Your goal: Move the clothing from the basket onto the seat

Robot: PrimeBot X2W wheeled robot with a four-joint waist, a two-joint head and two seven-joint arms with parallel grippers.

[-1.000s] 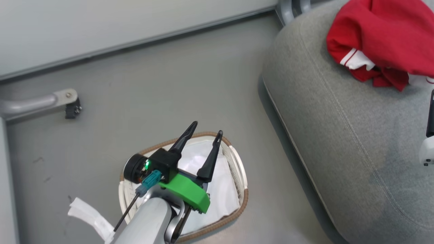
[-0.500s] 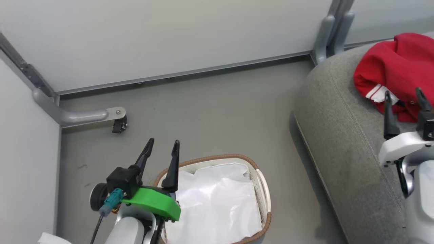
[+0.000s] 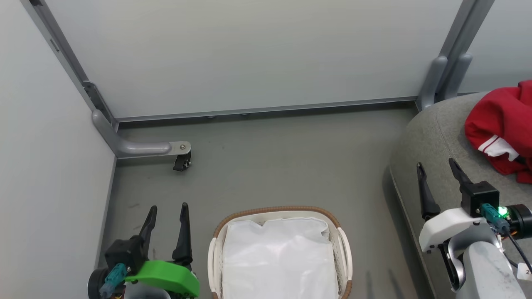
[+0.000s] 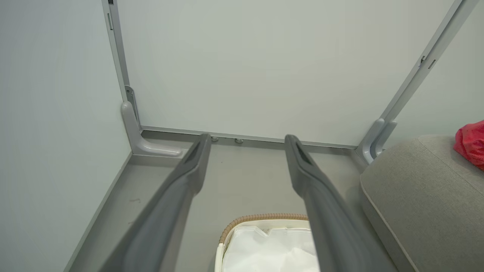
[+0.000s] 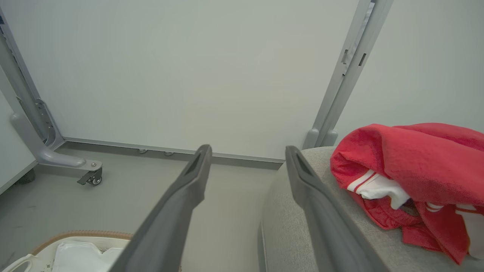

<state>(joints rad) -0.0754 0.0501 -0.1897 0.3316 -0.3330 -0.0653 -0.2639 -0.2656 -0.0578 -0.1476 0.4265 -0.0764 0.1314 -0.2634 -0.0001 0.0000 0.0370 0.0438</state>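
Shows the left gripper (image 4: 246, 140) spread wide, empty; basket (image 4: 261, 218) (white liner inside) low between its fingers (image 4: 181, 189), seat (image 4: 419, 192) off to its right.

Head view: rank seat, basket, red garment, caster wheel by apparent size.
1. seat, cut off by the frame
2. basket, also cut off; close to the seat, so that order is unsure
3. red garment, partly cut off
4. caster wheel

Pale grey-white wall panels (image 3: 249, 54) span the top of the head view, and another panel (image 3: 41, 166) runs down the left edge. They meet at a grey metal post (image 3: 97, 104) whose foot bears a small black caster (image 3: 182, 161) at centre left. The floor (image 3: 282, 166) is dull grey, evenly lit, with a few scuffs at lower left.
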